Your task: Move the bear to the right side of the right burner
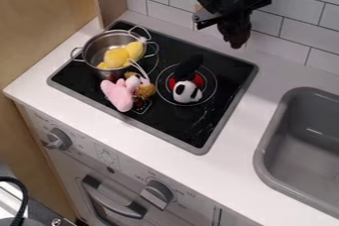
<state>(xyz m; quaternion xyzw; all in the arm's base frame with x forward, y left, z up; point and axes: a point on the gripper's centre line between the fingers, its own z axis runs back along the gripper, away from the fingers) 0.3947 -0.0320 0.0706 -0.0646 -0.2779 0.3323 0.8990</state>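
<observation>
I see the pot at upper left. The bear sits on the right burner, near centre. My gripper hangs at upper right; I can't tell whether its jaws are apart. I'd call this the approach: next, lower, grasp, shift right.

The white table held a black cooktop with a grey rim, and a grey sink was set into it to the right. On the cooktop, a metal pot with wire handles stood at the back left. Just in front of it lay a pink plush toy, with a small brown-and-white toy beside it. A bear with a white face, black patches and some red lay on the right burner.
</observation>
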